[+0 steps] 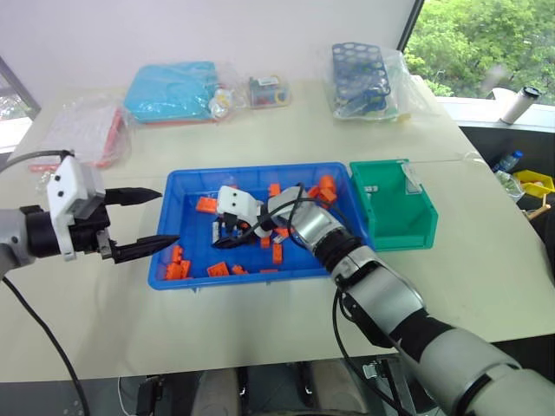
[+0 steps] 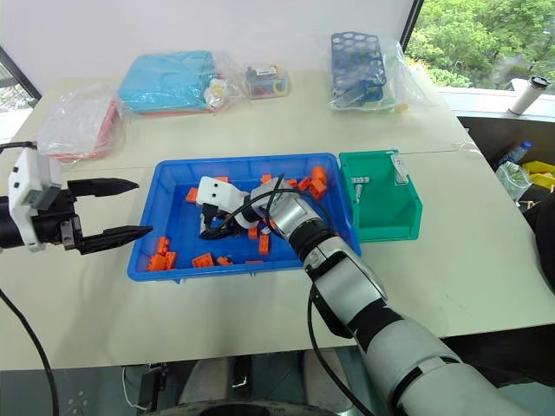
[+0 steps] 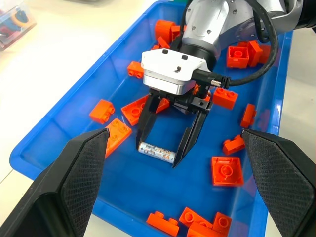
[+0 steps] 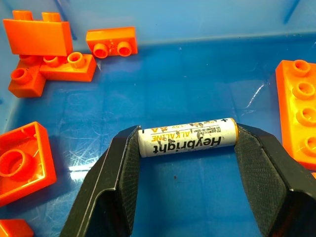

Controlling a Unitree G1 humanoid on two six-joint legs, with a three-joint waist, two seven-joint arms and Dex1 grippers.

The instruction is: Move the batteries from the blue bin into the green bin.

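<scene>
While the left gripper (image 1: 146,224) hovers spread beside the blue bin (image 1: 192,276), right gripper (image 3: 165,147) pinching a battery (image 4: 187,137) end to end on its floor, orange bricks (image 4: 22,161) scattered around, green bin (image 1: 395,227) alongside.

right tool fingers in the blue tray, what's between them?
A silver-white AA battery lies lengthwise between the right tool's black fingers, one at each end, on the blue plastic tray's floor; the right wrist view shows it.

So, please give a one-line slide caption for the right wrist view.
Right gripper clamps a battery end to end on the blue bin floor among orange bricks.
</scene>
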